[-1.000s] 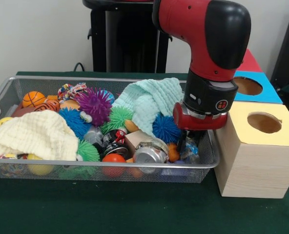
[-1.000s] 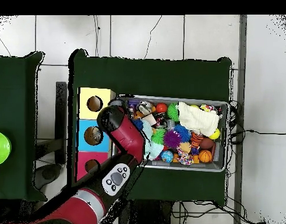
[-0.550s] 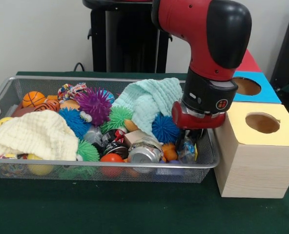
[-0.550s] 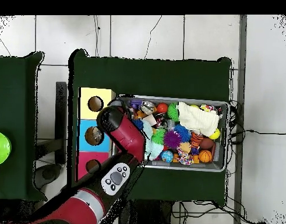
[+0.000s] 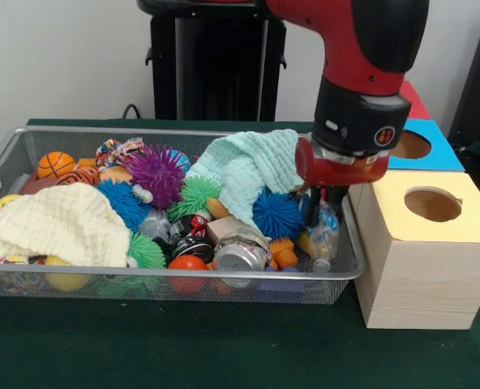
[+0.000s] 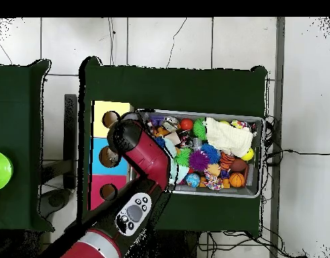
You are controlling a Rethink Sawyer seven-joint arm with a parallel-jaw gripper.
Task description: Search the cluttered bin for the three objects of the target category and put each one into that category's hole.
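My gripper (image 5: 319, 203) hangs over the right end of the wire bin (image 5: 102, 278), shut on a crumpled clear plastic bottle (image 5: 324, 233). The bottle dangles just above the bin floor, close to the bin's right wall and beside a blue spiky ball (image 5: 276, 214). Right of the bin stands the wooden box with a yellow top and round hole (image 5: 432, 204); behind it are a blue-topped hole (image 5: 413, 144) and a red box (image 5: 416, 104). In the overhead view the arm's head (image 6: 125, 134) covers the gripper and bottle, next to the yellow box (image 6: 100, 109).
The bin holds a mint cloth (image 5: 248, 166), a cream cloth (image 5: 62, 223), a purple spiky ball (image 5: 156, 174), green spiky balls, a metal can (image 5: 238, 253), a small basketball (image 5: 55, 164) and other toys. A green plate (image 6: 1, 171) lies on the side table.
The gripper has risen and shifted slightly right toward the yellow box, lifting the clear bottle off the bin floor. The can and nearby toys settled a little.
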